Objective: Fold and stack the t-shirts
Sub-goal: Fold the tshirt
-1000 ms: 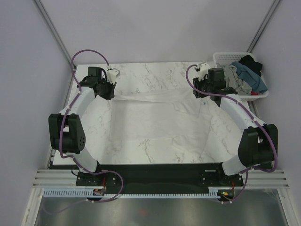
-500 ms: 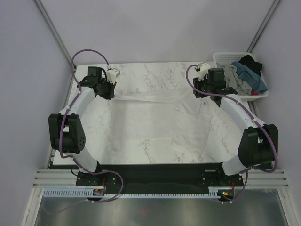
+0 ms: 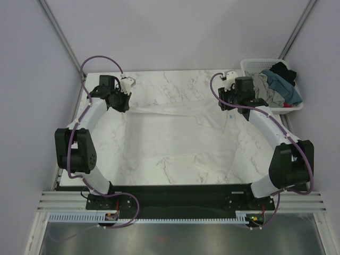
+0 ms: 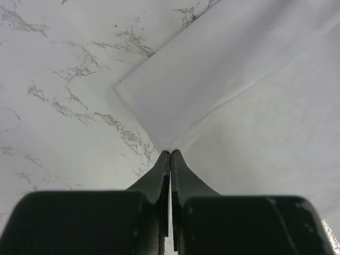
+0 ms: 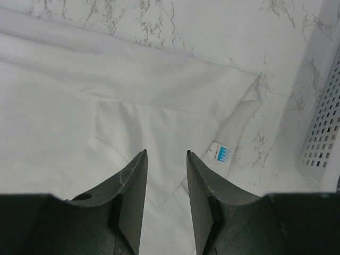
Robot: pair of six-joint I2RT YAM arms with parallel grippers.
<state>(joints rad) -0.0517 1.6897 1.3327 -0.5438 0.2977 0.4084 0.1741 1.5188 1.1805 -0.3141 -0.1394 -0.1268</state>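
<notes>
A large white t-shirt (image 3: pixel 175 135) lies spread across the marble table (image 3: pixel 175 82). My left gripper (image 3: pixel 123 104) is at the shirt's far left corner and is shut on its edge; the left wrist view shows the closed tips (image 4: pixel 170 153) pinching the white fabric (image 4: pixel 212 79). My right gripper (image 3: pixel 226 106) hovers over the shirt's far right part, open and empty. The right wrist view shows its gripper (image 5: pixel 166 154) above white fabric (image 5: pixel 79 106), near the collar with a blue label (image 5: pixel 219 154). Grey, teal-blue and black shirts (image 3: pixel 273 85) lie in the basket.
A white lattice basket (image 3: pixel 295 106) stands at the table's far right corner, close to my right arm; its wall shows in the right wrist view (image 5: pixel 323 143). Grey walls surround the table.
</notes>
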